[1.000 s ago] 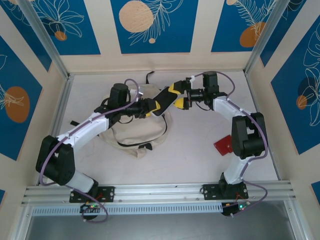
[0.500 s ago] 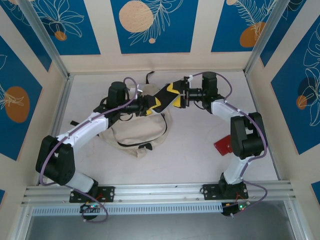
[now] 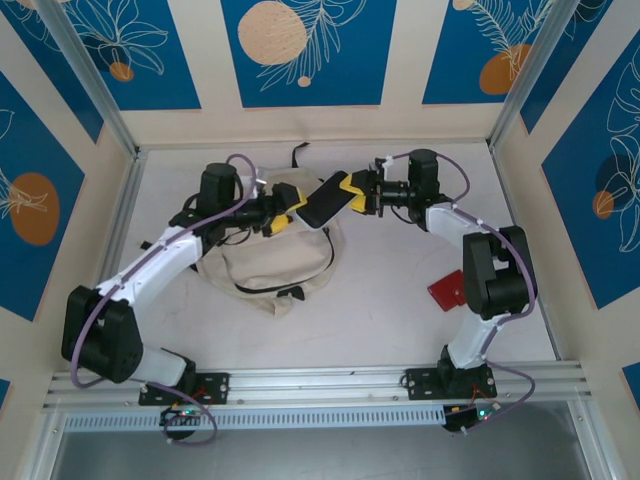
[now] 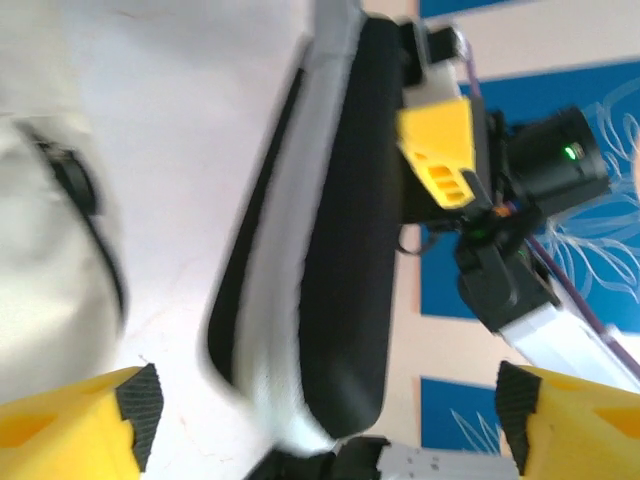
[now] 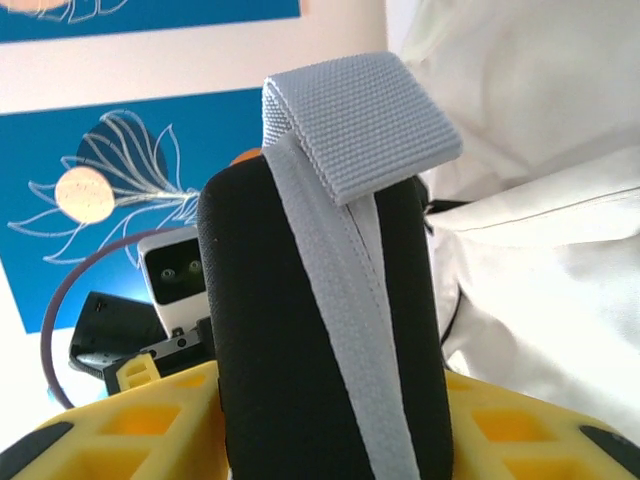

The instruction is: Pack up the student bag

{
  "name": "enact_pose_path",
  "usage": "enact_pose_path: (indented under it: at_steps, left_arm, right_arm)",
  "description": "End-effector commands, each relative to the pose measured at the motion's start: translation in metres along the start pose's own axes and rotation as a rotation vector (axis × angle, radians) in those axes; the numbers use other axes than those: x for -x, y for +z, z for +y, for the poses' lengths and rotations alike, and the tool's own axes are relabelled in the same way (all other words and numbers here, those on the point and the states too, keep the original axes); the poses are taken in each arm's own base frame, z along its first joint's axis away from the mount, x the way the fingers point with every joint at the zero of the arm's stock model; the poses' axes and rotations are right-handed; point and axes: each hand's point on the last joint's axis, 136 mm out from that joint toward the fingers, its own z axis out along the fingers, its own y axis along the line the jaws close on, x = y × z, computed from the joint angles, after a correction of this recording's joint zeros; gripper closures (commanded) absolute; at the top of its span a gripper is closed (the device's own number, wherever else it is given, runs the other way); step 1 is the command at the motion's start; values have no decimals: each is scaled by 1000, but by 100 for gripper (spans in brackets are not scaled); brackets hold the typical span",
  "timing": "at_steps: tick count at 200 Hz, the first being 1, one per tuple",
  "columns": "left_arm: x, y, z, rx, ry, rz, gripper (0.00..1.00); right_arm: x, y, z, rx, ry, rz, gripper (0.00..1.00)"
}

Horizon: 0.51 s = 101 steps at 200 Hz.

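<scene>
A black zip case [image 3: 322, 204] with a grey webbing strap [image 5: 352, 128] hangs in the air over the student bag [image 3: 262, 268], a cream backpack lying on the table. My right gripper [image 3: 356, 193] is shut on the case's right end, with its yellow fingers [image 5: 130, 420] pressed against both sides of the case [image 5: 290, 340]. My left gripper [image 3: 288, 210] stands open just left of the case. In the left wrist view the case's [image 4: 345, 230] near end lies between my left gripper's [image 4: 330, 425] spread fingers [image 4: 70, 430] without touching them. The bag's cream cloth [image 5: 545, 250] lies behind the case.
A small red object [image 3: 446, 290] lies on the table beside the right arm's elbow. A black bag strap [image 3: 298, 153] reaches toward the back wall. Aluminium frame posts and blue patterned panels close in the table on three sides.
The left gripper let go of the black case, opened wide and drew back to the left. The right gripper closed on the case's other end and now holds it alone.
</scene>
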Motion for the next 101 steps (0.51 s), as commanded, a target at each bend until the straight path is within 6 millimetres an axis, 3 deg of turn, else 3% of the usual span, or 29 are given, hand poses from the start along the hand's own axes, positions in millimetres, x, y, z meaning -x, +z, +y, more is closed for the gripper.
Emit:
enact_pose_path:
  at_steps: [1, 32, 101]
  left_arm:
    - [7, -26, 49, 273, 16, -78, 10]
    - [15, -41, 98, 522, -4, -122, 8]
    - [64, -32, 150, 824, -12, -191, 19]
  right_arm:
    - [1, -17, -9, -70, -28, -72, 54]
    - [4, -33, -26, -133, -24, -136, 56]
    - [0, -47, -45, -223, -29, -184, 57]
